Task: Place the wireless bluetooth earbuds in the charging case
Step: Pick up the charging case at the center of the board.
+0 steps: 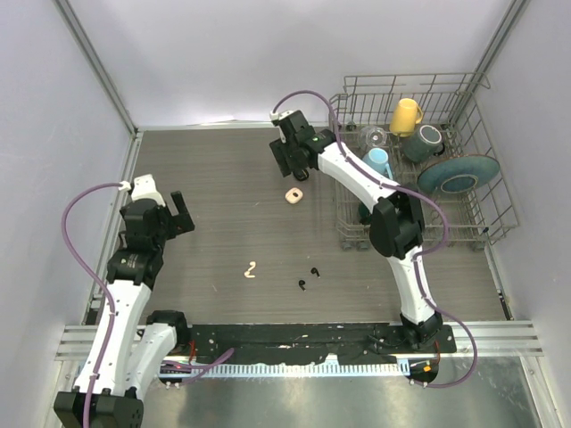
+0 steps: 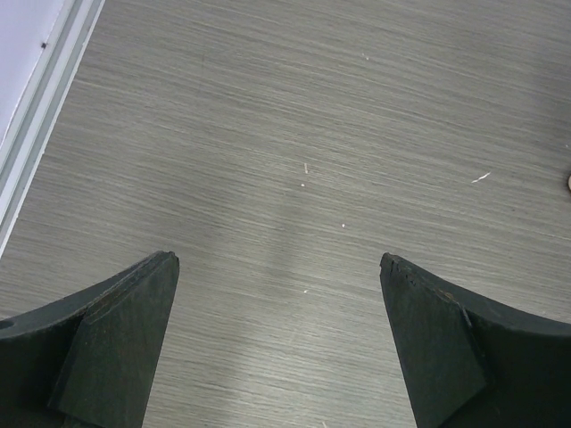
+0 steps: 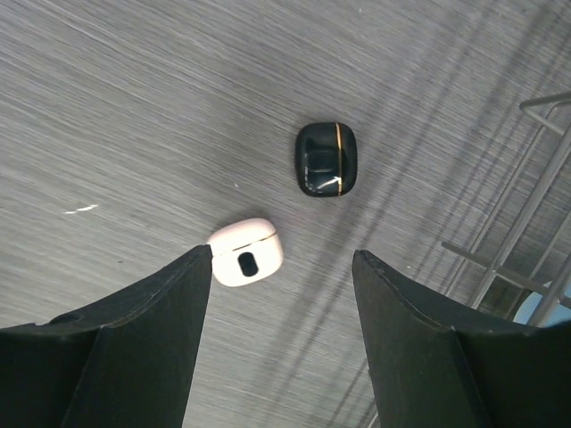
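Observation:
A cream-white charging case (image 1: 293,194) lies shut on the table's far middle; it also shows in the right wrist view (image 3: 246,252), beside a shut black case (image 3: 326,159) with a gold line. My right gripper (image 3: 283,251) is open and empty above them, its left fingertip next to the white case. In the top view the right gripper (image 1: 297,171) partly hides the black case. Two cream earbuds (image 1: 251,269) and two black earbuds (image 1: 314,271) (image 1: 303,284) lie loose nearer the front. My left gripper (image 1: 183,214) is open and empty at the left, over bare table (image 2: 278,260).
A wire dish rack (image 1: 486,234) stands at the back right with a yellow mug (image 1: 405,116), a blue cup (image 1: 378,162), a grey mug (image 1: 424,141) and a teal plate (image 1: 457,175). Its wires show at the right edge of the right wrist view (image 3: 535,196).

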Available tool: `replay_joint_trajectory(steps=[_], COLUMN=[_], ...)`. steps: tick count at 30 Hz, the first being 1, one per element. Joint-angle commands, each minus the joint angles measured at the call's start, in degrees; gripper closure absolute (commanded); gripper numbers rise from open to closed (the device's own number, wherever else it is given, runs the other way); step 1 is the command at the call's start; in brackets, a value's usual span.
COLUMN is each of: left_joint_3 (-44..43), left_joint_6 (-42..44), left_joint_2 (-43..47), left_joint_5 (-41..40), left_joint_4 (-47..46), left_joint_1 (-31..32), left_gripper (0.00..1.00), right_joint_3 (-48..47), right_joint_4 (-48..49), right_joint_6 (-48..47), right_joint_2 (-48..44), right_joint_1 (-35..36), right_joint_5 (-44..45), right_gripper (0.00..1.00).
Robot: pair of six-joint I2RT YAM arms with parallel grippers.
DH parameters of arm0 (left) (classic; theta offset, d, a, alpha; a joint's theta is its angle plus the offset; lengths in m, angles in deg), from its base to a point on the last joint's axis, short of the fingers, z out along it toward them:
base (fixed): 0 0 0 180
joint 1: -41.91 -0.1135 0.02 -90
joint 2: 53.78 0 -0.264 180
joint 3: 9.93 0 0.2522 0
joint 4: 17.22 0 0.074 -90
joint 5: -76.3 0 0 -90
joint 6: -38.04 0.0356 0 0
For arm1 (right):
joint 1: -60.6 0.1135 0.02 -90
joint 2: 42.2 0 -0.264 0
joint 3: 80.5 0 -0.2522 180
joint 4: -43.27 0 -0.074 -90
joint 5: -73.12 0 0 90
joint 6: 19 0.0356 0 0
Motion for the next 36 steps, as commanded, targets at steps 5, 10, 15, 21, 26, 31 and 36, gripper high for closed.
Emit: replay_joint_trajectory(steps=[5, 10, 15, 21, 26, 31, 36], left_joint_3=[-1.16, -1.33, -1.59, -1.68, -1.68, -1.59, -1.51], left_joint_6=[0.72, 0.37, 0.45, 0.63, 0.71, 0.72, 0.71], left_joint_2=[-2.32, -3.55, -4.25, -5.04, -5.13, -5.04, -4.78], left_joint_5=[0.08, 1.13, 0.96, 0.78, 0.69, 0.6, 0.43], left_joint_4=[-1.05, -0.7, -0.52, -0.52, -0.52, -0.61, -0.61], left_joint_1=[-0.02, 0.16, 0.16, 0.25, 0.25, 0.25, 0.25], left_gripper=[0.0, 0.0, 0.0, 0.0, 0.0, 0.0, 0.0], right_joint_3=[-5.01, -6.07, -7.82, -9.49, -10.81, -11.87, -12.05], right_joint_4=[-2.44, -2.71, -3.67, -3.67, -3.59, -3.32, -2.62], right_joint_6=[-2.88, -2.53, -2.8, -1.92, -1.48, -1.39, -1.39], right_joint_2=[2.8, 4.91, 8.42, 11.15, 13.44, 14.67, 15.2], right_joint_1=[-2.54, -4.83, -5.1, -5.1, -5.1, -5.1, -5.27], right_joint_5=[0.6, -3.97, -6.96, -6.34, -4.94, -4.15, -4.24], right_gripper=[0.3, 0.31, 0.33, 0.34, 0.34, 0.34, 0.33])
